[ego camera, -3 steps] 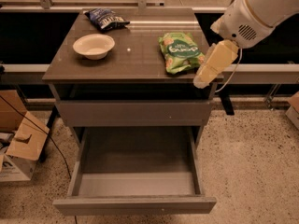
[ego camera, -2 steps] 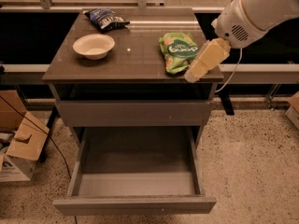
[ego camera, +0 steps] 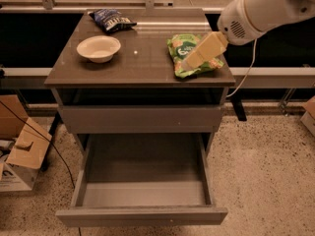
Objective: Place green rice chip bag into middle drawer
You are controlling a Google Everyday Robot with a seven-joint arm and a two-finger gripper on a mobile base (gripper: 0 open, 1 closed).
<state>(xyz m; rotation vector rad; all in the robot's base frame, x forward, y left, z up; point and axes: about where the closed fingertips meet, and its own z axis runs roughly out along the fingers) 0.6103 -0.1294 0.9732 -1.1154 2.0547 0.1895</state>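
The green bag lies flat on the right side of the cabinet top, near the right edge. The gripper is high over the bag and leans across it. It does not touch the bag and does not have hold of it. The white arm comes in from the top right.

A white bowl sits on the left side of the top. A dark blue bag lies behind the bowl, near the back edge.

Under the top, one drawer front is pushed in. Below it, the middle drawer is pulled far out, and its dark floor shows. Brown boxes sit on the speckled floor to the left of the cabinet.
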